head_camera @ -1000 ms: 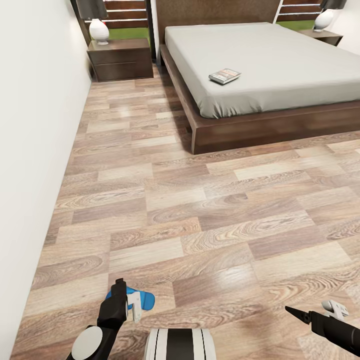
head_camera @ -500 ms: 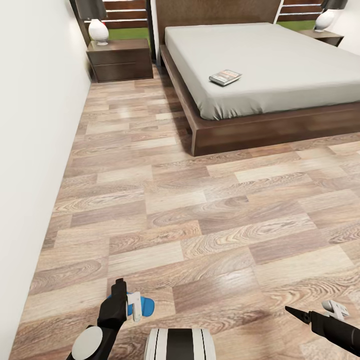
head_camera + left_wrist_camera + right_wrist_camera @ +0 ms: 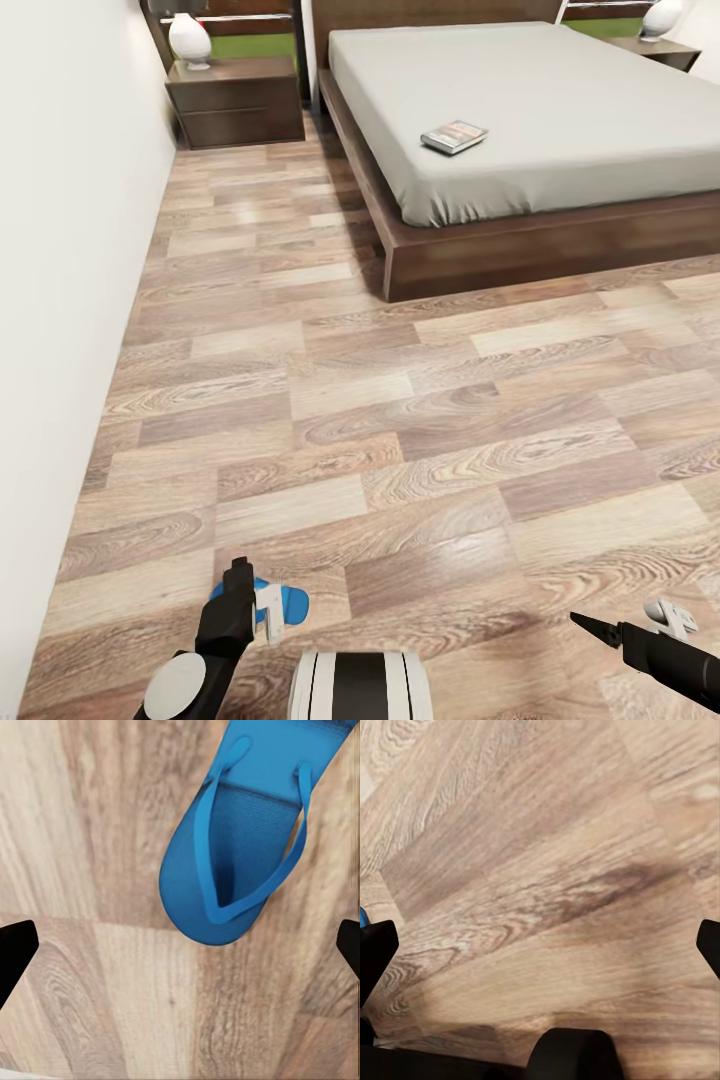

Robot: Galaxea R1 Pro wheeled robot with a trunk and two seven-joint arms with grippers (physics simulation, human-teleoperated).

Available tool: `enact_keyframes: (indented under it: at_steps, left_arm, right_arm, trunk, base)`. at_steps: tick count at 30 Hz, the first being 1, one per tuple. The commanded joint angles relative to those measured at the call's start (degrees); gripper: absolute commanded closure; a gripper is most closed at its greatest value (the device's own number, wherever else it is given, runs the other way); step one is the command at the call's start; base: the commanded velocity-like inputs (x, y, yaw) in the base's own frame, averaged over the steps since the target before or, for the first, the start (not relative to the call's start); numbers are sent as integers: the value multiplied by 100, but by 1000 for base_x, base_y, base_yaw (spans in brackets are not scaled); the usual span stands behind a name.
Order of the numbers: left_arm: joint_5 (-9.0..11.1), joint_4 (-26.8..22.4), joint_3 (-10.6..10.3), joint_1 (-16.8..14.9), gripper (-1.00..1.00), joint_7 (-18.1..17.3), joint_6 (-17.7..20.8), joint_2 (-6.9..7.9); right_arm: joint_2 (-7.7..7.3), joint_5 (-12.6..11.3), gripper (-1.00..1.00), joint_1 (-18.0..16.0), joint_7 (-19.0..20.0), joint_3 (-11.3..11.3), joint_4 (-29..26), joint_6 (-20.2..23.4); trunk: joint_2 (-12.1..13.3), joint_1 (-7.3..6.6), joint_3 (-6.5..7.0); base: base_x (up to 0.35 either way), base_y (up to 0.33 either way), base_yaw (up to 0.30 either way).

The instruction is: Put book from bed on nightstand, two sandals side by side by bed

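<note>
One bright blue sandal [image 3: 287, 603] lies flat on the wood floor close to my base, strap side up, and it also appears in the left wrist view as the sandal [image 3: 232, 847]. My left gripper [image 3: 250, 592] hangs over it, open, its fingertips [image 3: 15, 954] spread wide with nothing between them. My right gripper [image 3: 625, 620] is open too, low over bare floor. Far ahead, the book [image 3: 454, 137] rests near the left edge of the grey mattress of the bed [image 3: 560, 240]. A dark nightstand [image 3: 236, 110] stands left of the bed, and another nightstand [image 3: 668, 52] at its far right.
A white wall [image 3: 60, 300] runs along the left. A wide strip of plank floor [image 3: 400, 400] lies between me and the bed. White lamps [image 3: 189, 40] sit on the nightstands. My white base [image 3: 360, 685] shows at the bottom edge.
The whole picture has shifted: bed, book and nightstand sit a little higher and nearer, so the camera moved. Both grippers and the sandal keep their places relative to me.
</note>
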Motion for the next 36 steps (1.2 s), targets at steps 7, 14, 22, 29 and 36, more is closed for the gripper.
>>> enact_keyframes:
  at_steps: [7,14,22,29,36]
  left_arm:
    - [-29,-5,-10,-3,-100,-36,25,0]
    - [-29,-5,-10,-3,-100,-36,25,0]
    - [-29,-12,-10,-3,-100,-36,25,5]
    - [-29,-14,-10,-3,-100,-36,25,2]
    - [-29,-18,-6,-3,-100,-38,25,3]
  right_arm:
    - [0,-25,-100,1,2,-7,-4,39]
    - [0,-25,-100,1,2,-7,-4,39]
    - [0,-25,-100,1,2,-7,-4,39]
    - [0,-25,-100,1,0,-7,-4,39]
    - [0,-25,-100,1,0,-7,-4,39]
  trunk:
    - [-10,15,-137]
    - [-15,25,-226]
    - [-22,38,-336]
    - [-22,38,-336]
    - [-30,53,-469]
  base:
    - [0,0,0]
    - [0,0,0]
    - [0,0,0]
    - [0,0,0]
    - [0,0,0]
